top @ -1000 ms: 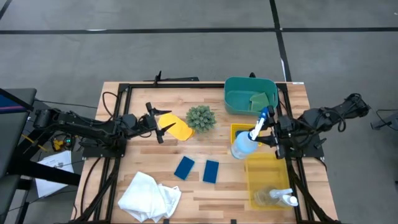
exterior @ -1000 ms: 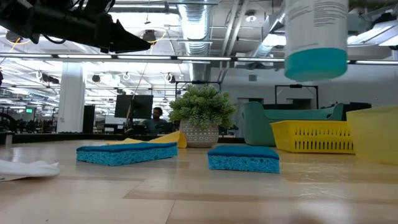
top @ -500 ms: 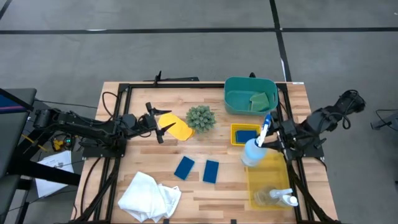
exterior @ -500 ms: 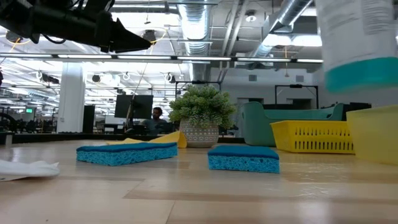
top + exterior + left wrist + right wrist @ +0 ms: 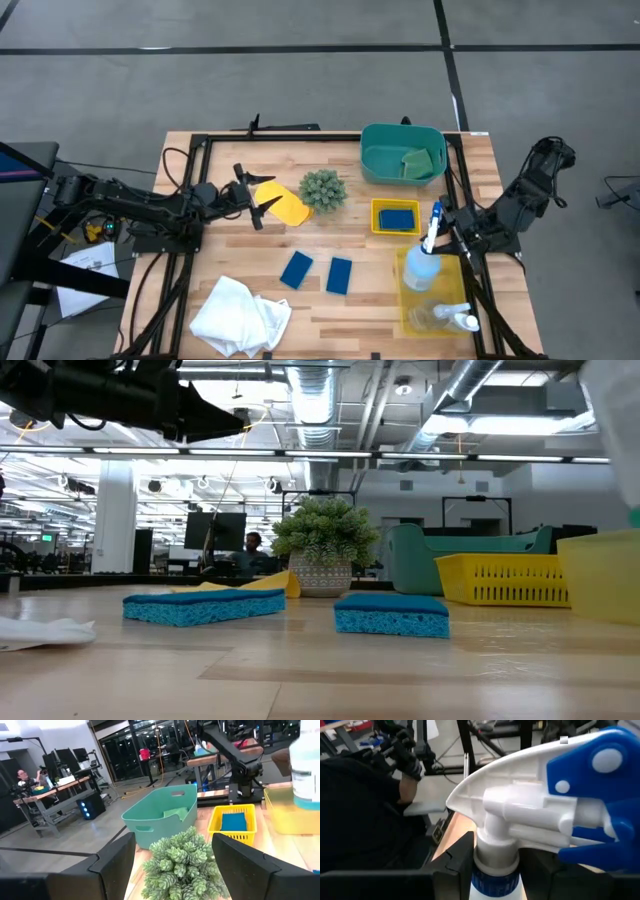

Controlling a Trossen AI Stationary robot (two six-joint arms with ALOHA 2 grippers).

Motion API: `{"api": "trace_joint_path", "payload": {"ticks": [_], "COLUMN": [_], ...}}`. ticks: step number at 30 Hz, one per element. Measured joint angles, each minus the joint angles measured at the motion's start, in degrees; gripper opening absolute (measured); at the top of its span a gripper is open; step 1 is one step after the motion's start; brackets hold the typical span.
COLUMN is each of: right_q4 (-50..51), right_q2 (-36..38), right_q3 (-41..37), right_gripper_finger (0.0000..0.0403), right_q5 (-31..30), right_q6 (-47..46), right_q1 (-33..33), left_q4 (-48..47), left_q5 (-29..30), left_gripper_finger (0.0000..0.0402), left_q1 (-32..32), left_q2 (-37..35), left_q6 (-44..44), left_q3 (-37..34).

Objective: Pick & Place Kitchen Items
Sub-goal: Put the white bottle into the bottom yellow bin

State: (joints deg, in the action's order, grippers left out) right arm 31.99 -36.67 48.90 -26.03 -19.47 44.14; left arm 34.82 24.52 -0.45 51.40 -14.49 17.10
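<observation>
The spray bottle (image 5: 420, 265) hangs in the air over the near yellow bin (image 5: 434, 292), at the right side of the table (image 5: 350, 310). The right end effector (image 5: 441, 232) holds it by the thin neck, just under the white and blue trigger head. That looks like a good place to hold. The body is smooth clear plastic and could slip. The bottle is stiff, and if there is liquid inside it may be a bit heavy and swing. I cannot tell how full it is.

The near yellow bin already has another spray bottle (image 5: 445, 318) lying on its side in it. A small yellow basket (image 5: 377, 207) sits next to it, with a blue sponge (image 5: 399, 217) inside. The teal bin (image 5: 375, 160) at the back has a green sponge (image 5: 418, 160) in it.

Two more blue sponges (image 5: 318, 272) lie flat on the table, side by side. They are soft and light, easy to pinch from the sides. A yellow sponge (image 5: 286, 205) lies beside the spiky plant ball (image 5: 323, 188). The white cloth (image 5: 240, 315) is bunched up at the front. It is floppy.

The left end effector (image 5: 256, 199) waits above the table next to the yellow sponge. Its fingers are spread wide, with nothing in them.
</observation>
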Motion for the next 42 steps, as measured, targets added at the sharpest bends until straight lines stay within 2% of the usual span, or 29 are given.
{"api": "trace_joint_path", "payload": {"ticks": [16,25,31,42], "right_q4": [10.3,11.1,11.0,11.7], "right_q2": [0.7,0.7,0.6,-4.7], "right_q3": [0.0,0.0,0.0,0.0], "right_gripper_finger": [0.0117,0.0117,0.012,0.0121], "right_q5": [-2.5,-6.5,-7.0,-11.7], "right_q6": [-17.2,-18.0,-19.9,-21.7], "right_q1": [11.8,15.6,18.1,22.7], "left_q4": [3.2,4.0,4.0,4.2], "left_q5": [0.0,0.0,0.0,0.0], "left_gripper_finger": [0.026,0.026,0.026,0.026], "left_q1": [0.0,0.0,0.0,0.0], "left_q2": [0.0,0.0,0.0,0.0], "left_q6": [0.2,0.2,0.2,0.2], "left_q3": [0.0,0.0,0.0,0.0]}}
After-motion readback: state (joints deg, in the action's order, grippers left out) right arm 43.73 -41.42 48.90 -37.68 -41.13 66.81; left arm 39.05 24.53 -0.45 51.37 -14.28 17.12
